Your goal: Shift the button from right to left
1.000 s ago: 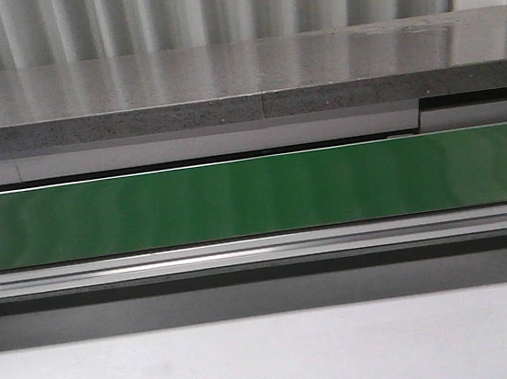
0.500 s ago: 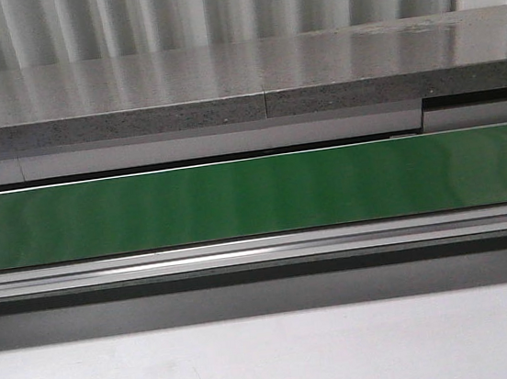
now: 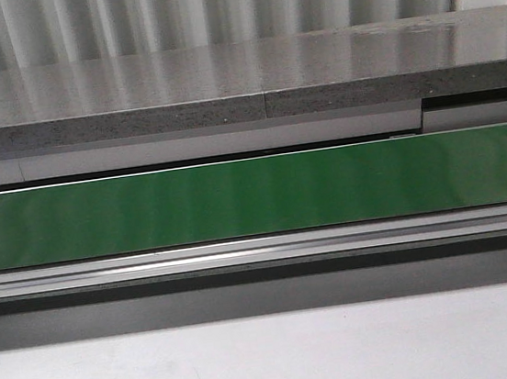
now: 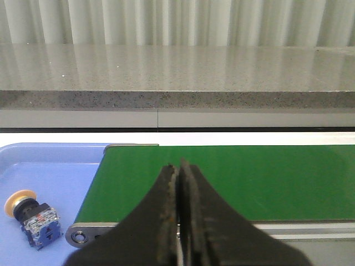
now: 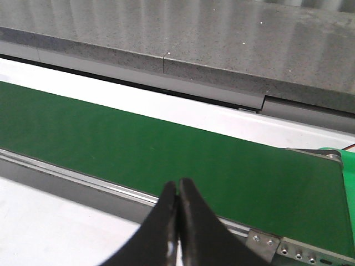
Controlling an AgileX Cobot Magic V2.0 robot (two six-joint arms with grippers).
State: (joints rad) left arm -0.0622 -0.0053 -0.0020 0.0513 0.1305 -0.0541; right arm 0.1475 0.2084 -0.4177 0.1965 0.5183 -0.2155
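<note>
The button [image 4: 30, 219] shows only in the left wrist view. It has a yellow-orange cap, a black body and a blue-and-clear contact block, and it lies on its side in a blue tray [image 4: 50, 172] just past the end of the green conveyor belt [image 4: 222, 180]. My left gripper [image 4: 178, 166] is shut and empty over the belt's near edge, apart from the button. My right gripper [image 5: 177, 183] is shut and empty above the belt's near rail [image 5: 83, 180]. Neither gripper shows in the front view, where the belt [image 3: 254, 197] lies bare.
A grey speckled stone ledge [image 3: 240, 80] runs behind the belt, with a corrugated wall beyond it. An aluminium rail [image 3: 261, 251] borders the belt's near side, with white table surface [image 3: 275, 362] in front. The belt's end bracket [image 5: 288, 244] shows in the right wrist view.
</note>
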